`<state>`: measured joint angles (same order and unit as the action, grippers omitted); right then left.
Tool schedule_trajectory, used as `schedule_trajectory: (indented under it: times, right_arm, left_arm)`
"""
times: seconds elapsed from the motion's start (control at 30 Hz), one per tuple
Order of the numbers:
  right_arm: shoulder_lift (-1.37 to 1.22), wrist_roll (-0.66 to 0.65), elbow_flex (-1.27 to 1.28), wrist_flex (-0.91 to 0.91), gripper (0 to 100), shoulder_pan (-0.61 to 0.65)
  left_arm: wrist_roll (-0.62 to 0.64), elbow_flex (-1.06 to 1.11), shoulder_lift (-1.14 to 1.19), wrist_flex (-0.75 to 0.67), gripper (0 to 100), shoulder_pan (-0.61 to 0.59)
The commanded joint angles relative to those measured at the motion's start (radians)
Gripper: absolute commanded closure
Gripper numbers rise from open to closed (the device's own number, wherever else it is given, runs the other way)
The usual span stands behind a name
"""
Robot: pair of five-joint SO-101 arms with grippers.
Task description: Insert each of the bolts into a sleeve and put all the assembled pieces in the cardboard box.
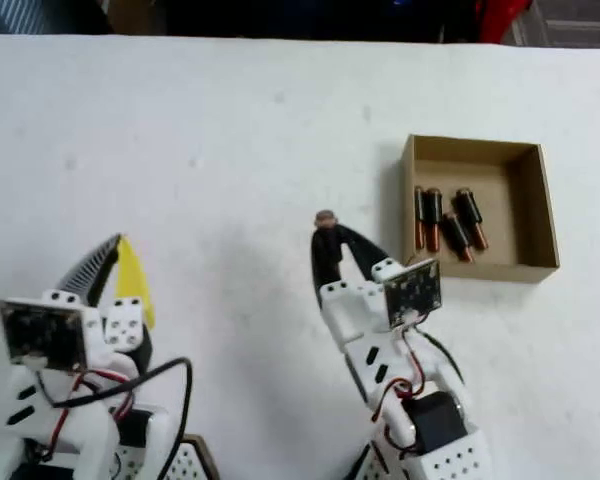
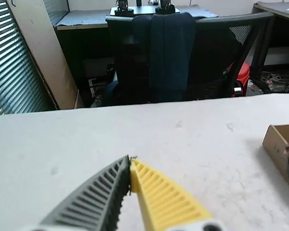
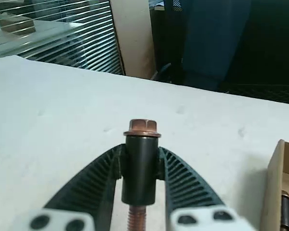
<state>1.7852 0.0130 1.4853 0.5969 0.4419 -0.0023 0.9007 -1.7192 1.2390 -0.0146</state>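
White table [image 1: 230, 130] under me, cardboard box [image 1: 535, 210] sitting on its right side with assembled pieces [image 1: 450, 222] lying inside, four by my count, though they crowd together. My right claw [image 3: 140, 151] hangs over the table just left of the box, clenched on a black sleeve [image 3: 139, 178] held upright, and a copper bolt [image 3: 142, 127] runs through it, head on top, thread poking out below. My left claw [image 2: 130, 166] sits well apart, grey and yellow fingers pressed tip to tip.
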Motion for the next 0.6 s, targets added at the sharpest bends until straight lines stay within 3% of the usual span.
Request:
schedule_trajectory:
  times: [0.0,0.33,0.57]
  right_arm:
    - [0.013,0.011,-0.129,0.053,98.1,-0.048]
    - [0.012,0.011,-0.367,0.248,98.1,-0.125]
    - [-0.015,0.003,-0.516,0.308,98.1,-0.199]
  left_arm:
    - [-0.008,0.071,-0.077,0.008,98,-0.007]
    - [-0.008,0.13,-0.105,0.025,98,-0.182]
    - [-0.078,0.167,-0.105,0.081,98,-0.193]
